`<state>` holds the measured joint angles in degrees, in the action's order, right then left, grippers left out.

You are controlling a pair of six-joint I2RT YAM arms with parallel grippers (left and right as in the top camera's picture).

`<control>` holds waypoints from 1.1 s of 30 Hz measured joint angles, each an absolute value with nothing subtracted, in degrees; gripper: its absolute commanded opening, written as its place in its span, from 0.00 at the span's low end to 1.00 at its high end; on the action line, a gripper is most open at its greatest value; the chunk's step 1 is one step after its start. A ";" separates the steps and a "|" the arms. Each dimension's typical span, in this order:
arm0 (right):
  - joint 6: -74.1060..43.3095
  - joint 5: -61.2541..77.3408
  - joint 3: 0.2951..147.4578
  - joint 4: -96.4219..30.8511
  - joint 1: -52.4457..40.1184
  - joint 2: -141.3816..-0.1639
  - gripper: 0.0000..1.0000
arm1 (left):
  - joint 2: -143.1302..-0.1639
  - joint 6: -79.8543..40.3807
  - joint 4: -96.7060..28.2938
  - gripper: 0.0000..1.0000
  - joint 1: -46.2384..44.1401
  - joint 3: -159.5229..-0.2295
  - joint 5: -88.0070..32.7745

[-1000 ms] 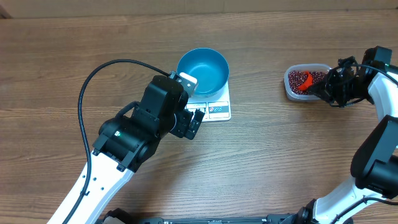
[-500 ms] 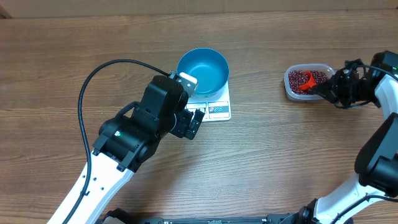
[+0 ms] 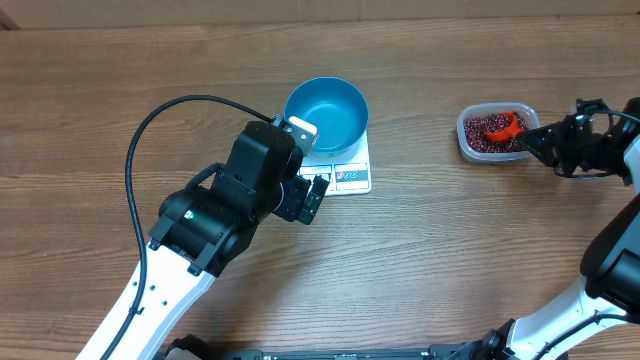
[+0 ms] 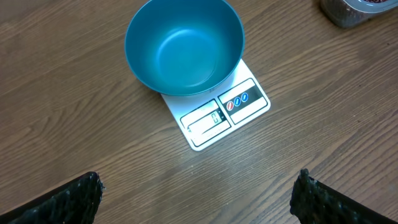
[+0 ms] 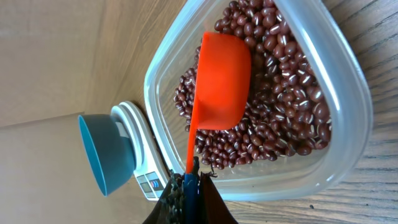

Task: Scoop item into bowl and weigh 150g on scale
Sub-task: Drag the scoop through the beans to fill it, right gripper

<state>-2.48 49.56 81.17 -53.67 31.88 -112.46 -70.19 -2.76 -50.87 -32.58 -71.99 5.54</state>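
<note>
wooden table (image 3: 450, 230); tiny oval red-brown beans (image 5: 292, 112) in clear tub (image 5: 280, 183)

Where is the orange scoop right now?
The scoop sits in the clear tub of beans, at the far right of the overhead view, its handle gripped by the right tool.

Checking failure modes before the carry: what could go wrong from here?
1. The right pincer grips the orange scoop only by its thin handle's end; loaded, it may twist and spill beans.
2. The bowl, on the scale, sits well away from the tub, so beans could drop during the carry.
3. The open left pincer hovers by the scale's front edge; a bump could skew the weight.
</note>
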 measured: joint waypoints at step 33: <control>8.01 56.60 81.14 -62.54 31.99 -112.51 0.04 | -70.19 -2.76 -50.87 1.00 -32.58 -71.99 5.54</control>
<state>8.01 56.60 81.14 -62.54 31.99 -112.51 -70.19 -2.76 -50.87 -32.58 -71.99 5.54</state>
